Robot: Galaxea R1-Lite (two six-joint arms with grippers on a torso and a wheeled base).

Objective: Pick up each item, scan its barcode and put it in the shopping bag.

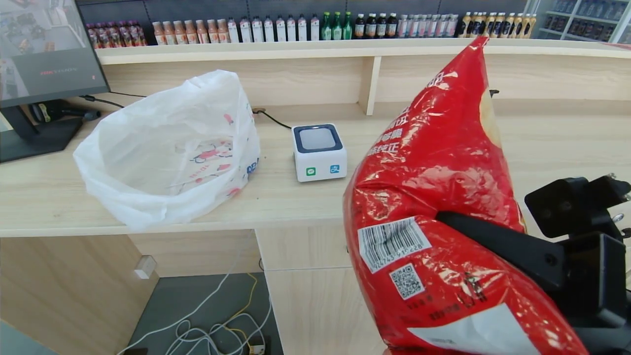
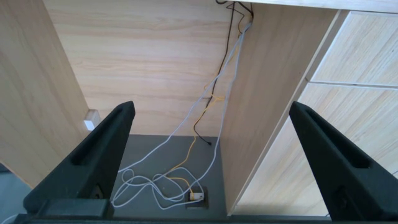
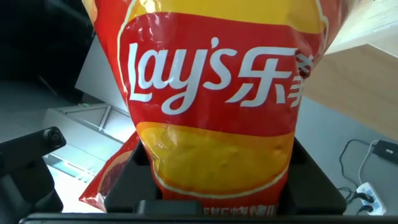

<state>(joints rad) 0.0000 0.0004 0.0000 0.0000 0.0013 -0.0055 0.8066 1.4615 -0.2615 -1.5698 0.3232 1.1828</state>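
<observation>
Head cam: right tool [image 1: 453, 222] clamped on red chip bag [image 1: 443, 162], held up right of the scanner [image 1: 319, 150] w/ barcode [image 1: 389, 241] side bare, prob. for scanning; shopping bag [image 1: 167, 148] stands open on tabletop [image 1: 49, 197], ready for drop-in. Left wrist cam: left tool [image 2: 211, 121] spread wide, empty, low over floor cables [image 2: 161, 186]. Right wrist cam: chip bag's lower part pinched btw fingers [image 3: 127, 180].
</observation>
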